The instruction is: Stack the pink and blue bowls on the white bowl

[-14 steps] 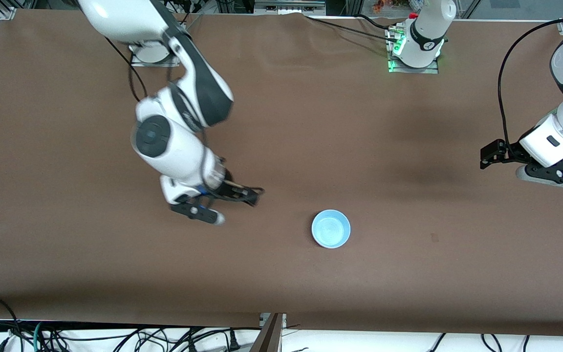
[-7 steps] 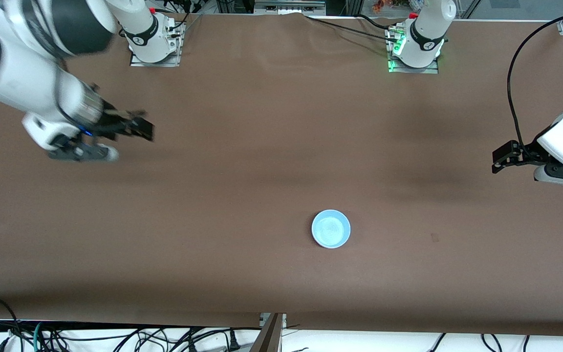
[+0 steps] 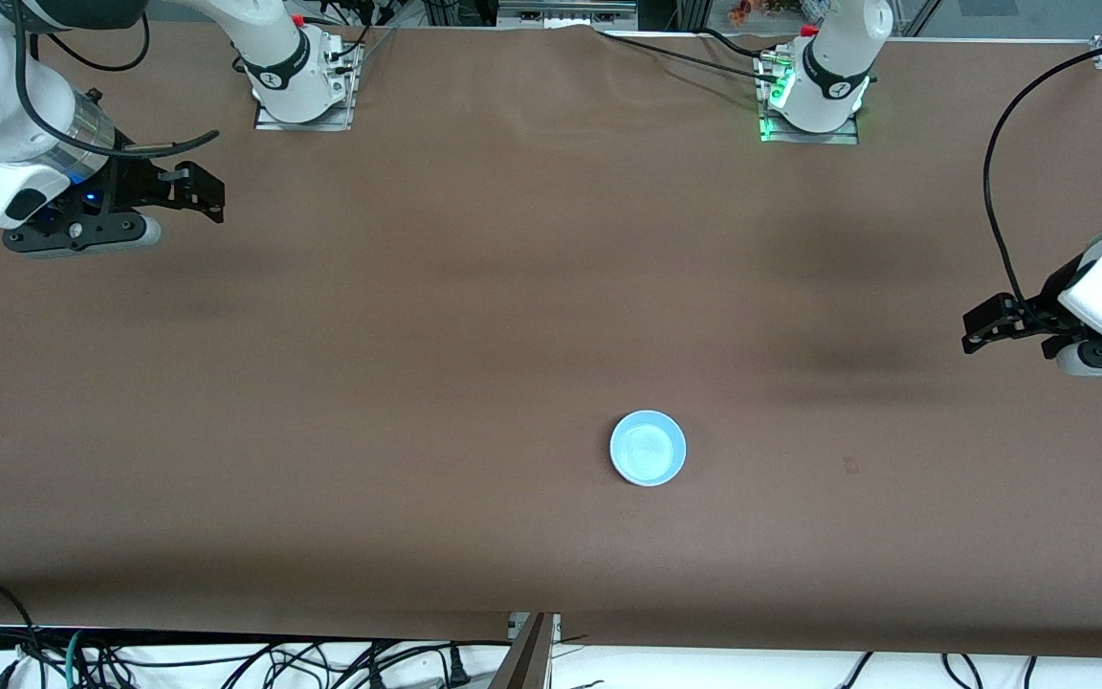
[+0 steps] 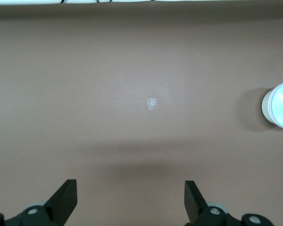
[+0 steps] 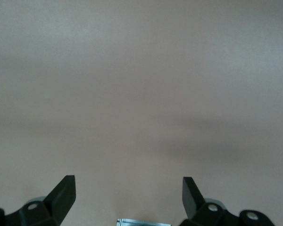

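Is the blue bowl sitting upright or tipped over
Upright. The blue bowl shows its round open mouth to the overhead front camera and rests in the white bowl on the brown table.

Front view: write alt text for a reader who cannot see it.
A light blue bowl sits in a white bowl on a brown table, with no pink bowl showing. The right gripper hangs open over the right arm's end of the table, and the left gripper hangs open over the left arm's end.

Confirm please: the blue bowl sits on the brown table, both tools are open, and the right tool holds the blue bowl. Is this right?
Not quite. The right tool holds nothing: the front view shows it empty, away from the blue bowl. The bowl sits in the white bowl, not directly on the table, and the left tool is open too.
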